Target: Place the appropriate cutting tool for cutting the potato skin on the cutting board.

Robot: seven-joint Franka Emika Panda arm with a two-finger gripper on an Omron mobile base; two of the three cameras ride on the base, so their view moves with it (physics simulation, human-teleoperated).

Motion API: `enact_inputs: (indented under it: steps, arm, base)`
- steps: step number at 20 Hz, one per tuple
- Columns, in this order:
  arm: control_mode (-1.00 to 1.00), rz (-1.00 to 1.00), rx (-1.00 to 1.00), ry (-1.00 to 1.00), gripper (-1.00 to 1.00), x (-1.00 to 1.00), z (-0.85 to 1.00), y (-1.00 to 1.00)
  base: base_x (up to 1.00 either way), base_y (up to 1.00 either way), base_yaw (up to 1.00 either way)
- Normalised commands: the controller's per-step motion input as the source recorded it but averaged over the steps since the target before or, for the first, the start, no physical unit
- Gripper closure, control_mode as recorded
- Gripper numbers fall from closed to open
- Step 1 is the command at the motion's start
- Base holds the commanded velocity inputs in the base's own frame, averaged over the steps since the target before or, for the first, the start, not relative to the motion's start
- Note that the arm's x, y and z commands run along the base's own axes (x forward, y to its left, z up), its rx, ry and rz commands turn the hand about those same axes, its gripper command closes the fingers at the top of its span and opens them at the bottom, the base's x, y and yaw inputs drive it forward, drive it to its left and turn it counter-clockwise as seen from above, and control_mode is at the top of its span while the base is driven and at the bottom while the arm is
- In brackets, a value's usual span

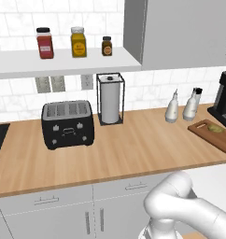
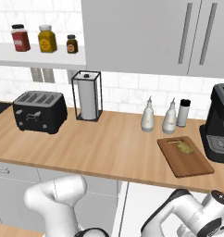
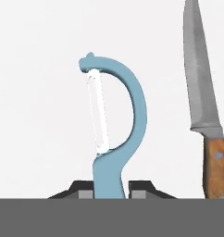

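In the hand view the cutting tool [image 3: 115, 139], a peeler with a light blue curved handle and a whitish blade, lies on a white surface. My gripper [image 3: 110, 190] is open around its handle end, with a gap between the handle and the right fingertip. The reddish-brown cutting board [image 1: 209, 134] [image 2: 190, 165] lies at the right end of the light wood countertop. The small yellowish-green potato [image 1: 215, 128] [image 2: 184, 147] rests on the board's far half.
A wooden-handled knife [image 3: 202, 92] lies right of the peeler. On the counter stand a black toaster [image 1: 67, 124], a paper towel holder [image 1: 109, 99], two white bottles [image 2: 148, 115] and a black coffee machine [image 2: 219, 124] beside the board. Jars sit on the shelf [image 1: 63, 61].
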Motion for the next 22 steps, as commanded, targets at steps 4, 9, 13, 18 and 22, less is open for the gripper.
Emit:
enact_inputs:
  steps: [4,9,13,18,22]
  arm:
    - [-1.0,0.01,-0.04,-0.1,1.0,-0.51,1.0,0.39]
    - [-1.0,0.02,-0.02,-0.02,1.0,-0.71,1.0,0.36]
    - [-1.0,0.06,-0.04,0.0,1.0,-0.22,1.0,0.17]
    - [-1.0,0.07,-0.01,0.0,1.0,0.0,1.0,0.14]
    - [-1.0,0.09,0.0,0.0,1.0,0.28,1.0,0.03]
  base:
    - [0.0,0.0,0.0]
    - [0.0,0.0,0.0]
    - [0.0,0.0,0.0]
    - [0.0,0.0,0.0]
    - [0.0,0.0,0.0]
